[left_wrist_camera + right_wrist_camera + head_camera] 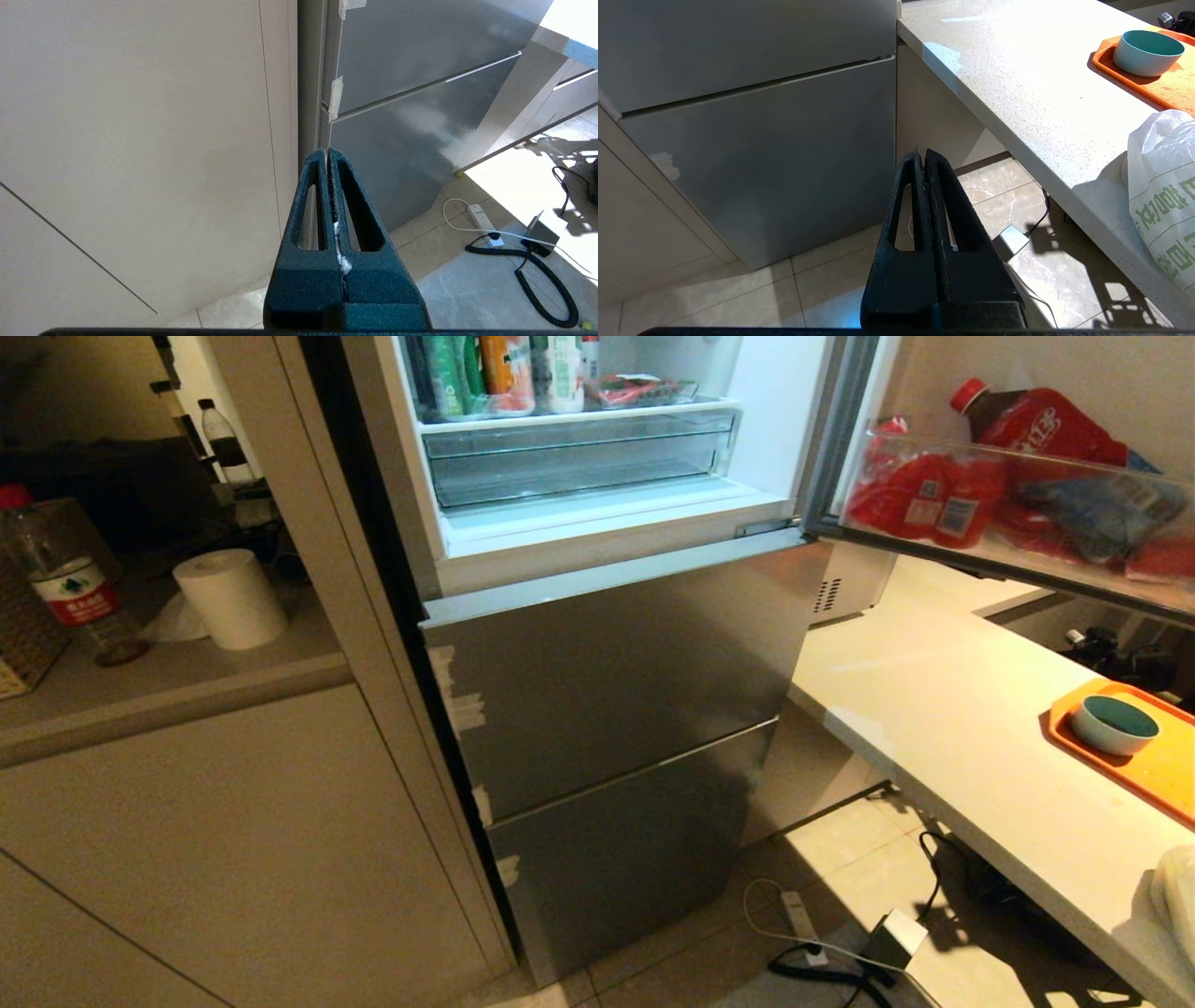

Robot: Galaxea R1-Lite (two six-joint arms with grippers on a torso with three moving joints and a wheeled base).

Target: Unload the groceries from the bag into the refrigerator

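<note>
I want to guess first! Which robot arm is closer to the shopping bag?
Probably the right. The bag lies on the counter beside the right gripper; the left gripper faces only cabinet and refrigerator. Both are shut.

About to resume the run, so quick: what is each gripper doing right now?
Left gripper: shut, holding nothing, low beside the refrigerator.
Right gripper: shut, holding nothing, apart from the bag.

Grey-steel refrigerator [607,691] with upper door open, white green-lettered bag [1164,196] on counter edge, well apart
</note>
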